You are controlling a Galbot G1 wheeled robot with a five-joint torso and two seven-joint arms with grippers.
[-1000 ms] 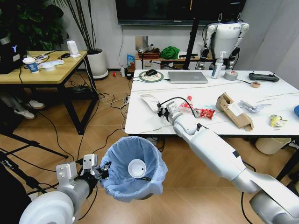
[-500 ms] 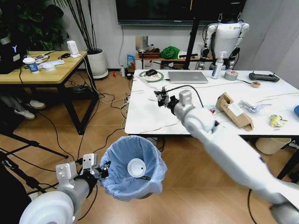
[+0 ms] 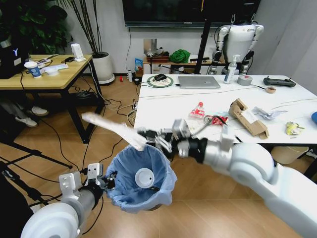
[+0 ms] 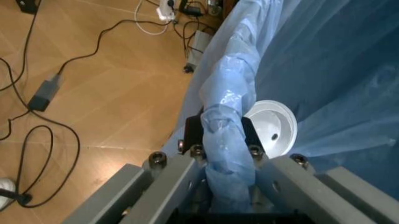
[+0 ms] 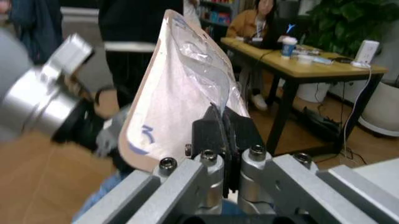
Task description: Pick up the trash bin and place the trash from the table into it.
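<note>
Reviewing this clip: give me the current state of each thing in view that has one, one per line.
trash bin: held off the floor, bag-lined, a white lid inside.
left gripper: shut on the bin's rim.
right gripper: shut on a flat white wrapper, over the bin.
red-labelled bottle: lying on the table.
cardboard box: torn, on the table.
laptop: closed.

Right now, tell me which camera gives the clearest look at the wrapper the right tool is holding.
The right wrist view: the flat pale wrapper stands close up, pinched at its edge in the right tool. The head view shows it blurred above the bin. The left wrist view shows the left tool clamping the bin's blue liner instead.
</note>
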